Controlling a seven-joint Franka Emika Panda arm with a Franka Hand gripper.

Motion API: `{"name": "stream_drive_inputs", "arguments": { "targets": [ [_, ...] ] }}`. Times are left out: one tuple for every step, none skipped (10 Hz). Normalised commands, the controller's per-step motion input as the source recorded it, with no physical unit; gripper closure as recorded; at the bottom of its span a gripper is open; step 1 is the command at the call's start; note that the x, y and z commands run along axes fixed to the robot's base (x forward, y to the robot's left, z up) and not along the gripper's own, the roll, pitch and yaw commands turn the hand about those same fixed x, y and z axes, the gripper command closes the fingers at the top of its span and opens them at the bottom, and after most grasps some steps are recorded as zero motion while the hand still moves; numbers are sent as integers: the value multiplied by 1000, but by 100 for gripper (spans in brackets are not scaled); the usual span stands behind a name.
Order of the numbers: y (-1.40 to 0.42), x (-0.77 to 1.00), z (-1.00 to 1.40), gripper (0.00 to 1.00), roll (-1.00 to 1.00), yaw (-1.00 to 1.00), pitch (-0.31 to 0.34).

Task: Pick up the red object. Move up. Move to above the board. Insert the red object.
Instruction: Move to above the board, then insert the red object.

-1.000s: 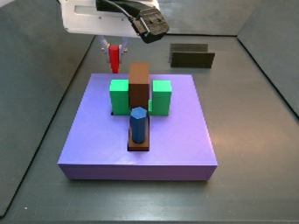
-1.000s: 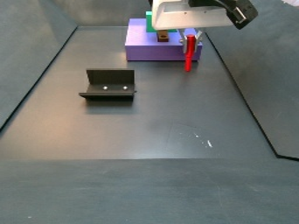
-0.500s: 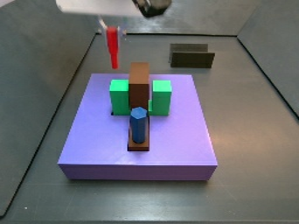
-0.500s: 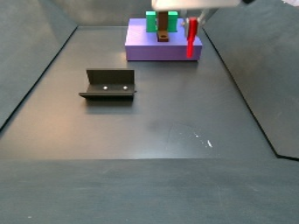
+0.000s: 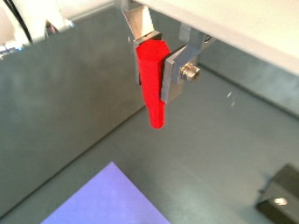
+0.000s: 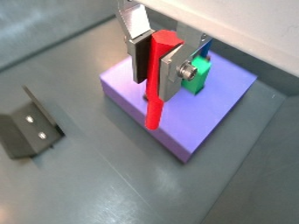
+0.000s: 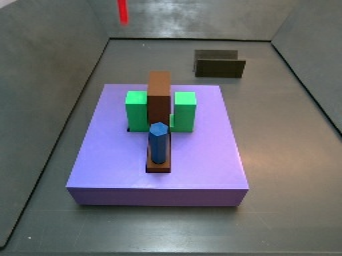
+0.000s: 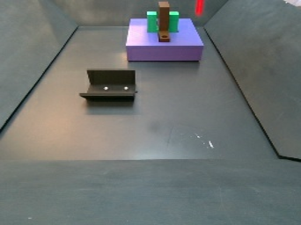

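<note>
My gripper point(image 5: 159, 63) is shut on the red object point(image 5: 152, 87), a slim red peg that hangs upright between the silver fingers point(image 5: 177, 73), high above the floor. Both wrist views show this grasp point(image 6: 156, 72). In both side views the gripper is out of frame, and only the peg's lower tip point(image 7: 123, 10) point(image 8: 200, 7) shows at the upper edge. The brown board point(image 7: 159, 108) lies on the purple slab point(image 7: 201, 165) between two green cubes point(image 7: 136, 110) point(image 7: 185, 110). The peg hangs beside the slab's far end, off to the side of the board.
A blue hexagonal peg point(image 7: 158, 143) stands in the board's near end. The dark fixture point(image 7: 219, 65) point(image 8: 109, 84) stands on the floor apart from the slab. Grey walls ring the floor. A wrist view shows the slab point(image 6: 201, 127) and a green cube point(image 6: 200, 75) below.
The gripper has risen straight up with the red peg, leaving both side views through the top. Only the peg's tip still shows. Nothing on the slab has moved.
</note>
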Motion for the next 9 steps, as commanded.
{"name": "stream_drive_inputs", "arguments": {
  "targets": [
    [-2,40,948,100,-49,-5,100],
    [7,11,400,100,-59,-3,71],
    [-1400,801,429,100,76,-155,40],
    [-1400,788,357,100,103,-144,57],
    [-1400,852,297,100,162,-63,146],
    [-1400,977,340,100,94,-33,201],
    [-725,524,198,100,98,-11,200],
    [-268,215,67,100,94,0,150],
    [0,0,0,100,4,0,0]
  ]
}}
